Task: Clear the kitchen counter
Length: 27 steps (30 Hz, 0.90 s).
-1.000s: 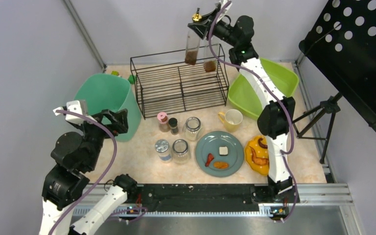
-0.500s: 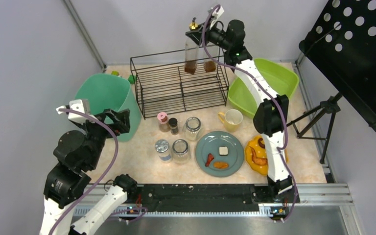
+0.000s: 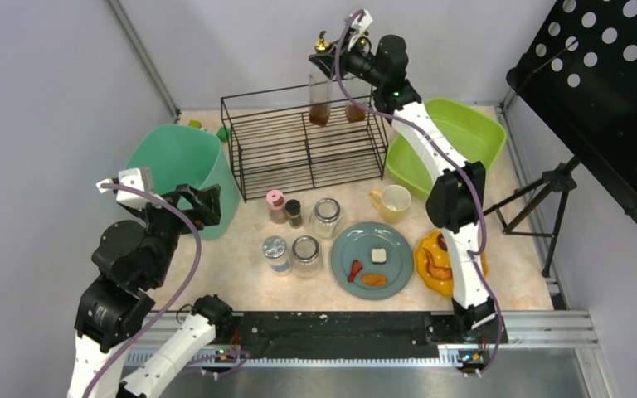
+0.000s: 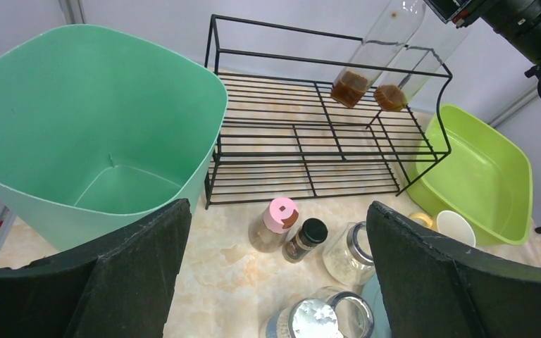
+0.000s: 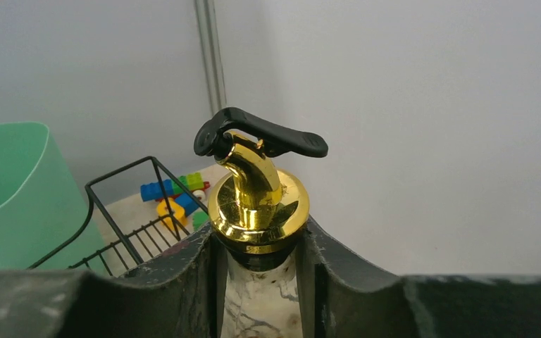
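Observation:
The kitchen counter (image 3: 232,278) is a beige marble-pattern top. My right gripper (image 3: 334,58) is shut on the neck of a clear oil bottle (image 3: 320,95) with a gold pourer (image 5: 257,201). It holds the bottle upright at the back of the black wire rack (image 3: 299,149), its brown-filled base at the rack's top rail. A second such bottle (image 3: 355,106) stands beside it. In the right wrist view the fingers (image 5: 183,274) clamp the neck (image 5: 257,303). My left gripper (image 3: 192,204) is open and empty beside the green bin (image 3: 174,157), above the jars (image 4: 280,224).
On the counter stand a pink-lid jar (image 3: 275,204), a black-lid jar (image 3: 294,212), glass jars (image 3: 325,217), a silver-lid jar (image 3: 276,252), a yellow mug (image 3: 392,201), a teal plate (image 3: 342,245) with food and a yellow plate (image 3: 425,267). A lime tub (image 3: 464,133) sits at the back right.
My right gripper has carried the oil bottle a little left and down toward the rack. The left arm has hardly moved.

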{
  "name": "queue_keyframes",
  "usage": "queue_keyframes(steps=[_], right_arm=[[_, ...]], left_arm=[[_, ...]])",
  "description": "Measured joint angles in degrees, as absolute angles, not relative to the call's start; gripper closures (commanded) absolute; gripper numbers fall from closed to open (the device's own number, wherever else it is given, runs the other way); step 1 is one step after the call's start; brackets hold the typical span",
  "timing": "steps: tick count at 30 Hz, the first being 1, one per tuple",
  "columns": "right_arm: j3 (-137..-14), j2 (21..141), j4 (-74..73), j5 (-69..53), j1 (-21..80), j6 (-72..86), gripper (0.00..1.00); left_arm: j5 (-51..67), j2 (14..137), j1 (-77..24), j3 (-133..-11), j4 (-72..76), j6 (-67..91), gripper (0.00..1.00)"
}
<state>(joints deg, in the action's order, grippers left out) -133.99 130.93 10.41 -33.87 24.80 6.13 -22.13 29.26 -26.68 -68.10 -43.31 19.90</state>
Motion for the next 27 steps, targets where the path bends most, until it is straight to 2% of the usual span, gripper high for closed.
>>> queue_keyframes(steps=[3, 12, 16, 27], right_arm=[[-133.99, 130.93, 10.07, -32.97, 25.45, 6.74, 0.39], [-134.02, 130.93, 9.78, -31.0, 28.14, 7.09, 0.18], [-134.02, 130.91, 9.78, -29.54, 28.38, 7.05, 0.13], [-129.73, 125.99, 9.28, -21.37, 28.67, 5.45, 0.11]], left_arm=[[-22.11, 29.26, -26.68, -68.03, -43.31, 19.9, 0.01], [-22.15, 28.6, -26.68, -67.75, -43.35, 20.05, 0.01], [-22.17, 28.51, -26.68, -67.75, -43.42, 20.08, 0.01], [-22.17, 28.49, -26.68, -67.75, -43.53, 20.05, 0.01]])
